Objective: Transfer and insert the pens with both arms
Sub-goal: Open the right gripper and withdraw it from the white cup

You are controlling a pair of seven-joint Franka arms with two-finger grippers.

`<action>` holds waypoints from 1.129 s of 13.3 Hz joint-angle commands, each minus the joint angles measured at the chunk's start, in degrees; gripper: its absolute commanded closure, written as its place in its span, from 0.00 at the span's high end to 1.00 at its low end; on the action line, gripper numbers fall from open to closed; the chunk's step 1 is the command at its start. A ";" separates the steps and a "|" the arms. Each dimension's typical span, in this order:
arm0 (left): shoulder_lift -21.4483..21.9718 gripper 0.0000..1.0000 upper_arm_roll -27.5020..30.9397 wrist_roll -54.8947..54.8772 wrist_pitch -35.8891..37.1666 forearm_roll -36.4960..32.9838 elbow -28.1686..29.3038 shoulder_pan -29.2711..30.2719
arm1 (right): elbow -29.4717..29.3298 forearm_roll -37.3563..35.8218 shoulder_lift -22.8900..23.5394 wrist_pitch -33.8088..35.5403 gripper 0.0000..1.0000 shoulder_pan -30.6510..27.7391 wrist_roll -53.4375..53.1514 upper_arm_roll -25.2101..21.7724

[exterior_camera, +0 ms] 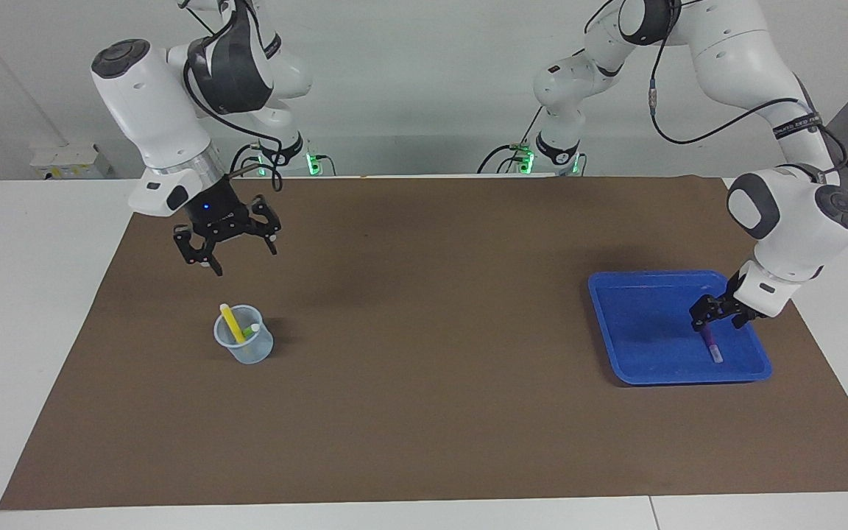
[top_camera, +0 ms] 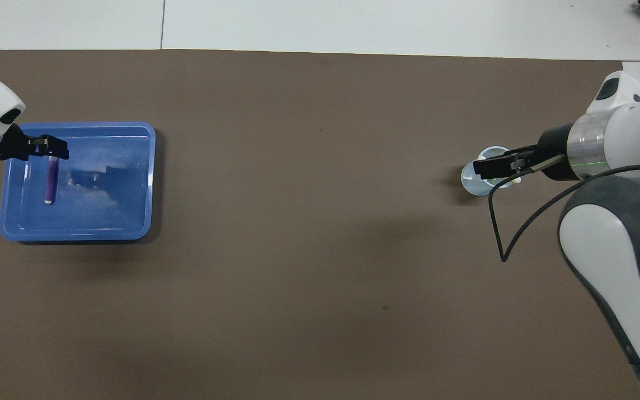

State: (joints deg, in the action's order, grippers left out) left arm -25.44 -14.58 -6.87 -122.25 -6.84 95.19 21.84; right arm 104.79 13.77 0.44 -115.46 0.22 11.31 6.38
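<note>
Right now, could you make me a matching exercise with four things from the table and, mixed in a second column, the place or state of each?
Things:
1. purple pen
2. yellow pen
3. right gripper
4. blue tray

Places or states:
A. open, in the air above the clear cup
B. lying in the tray at the left gripper
C. standing tilted in the cup, beside the green pen
D. on the brown mat, toward the left arm's end

Pairs: 1-B, 2-C, 3-A, 4-D
</note>
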 commanded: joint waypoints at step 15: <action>-8.75 0.86 -0.80 -7.28 4.71 -1.17 -7.29 3.12 | -0.55 15.58 -1.23 -0.03 1.00 6.10 -44.77 4.69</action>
State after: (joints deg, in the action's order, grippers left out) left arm -33.24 -14.79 -13.38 -123.09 -9.38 91.93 25.04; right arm 103.92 26.75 0.17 -115.37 5.95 -29.54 10.86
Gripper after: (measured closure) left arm 0.141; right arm 0.000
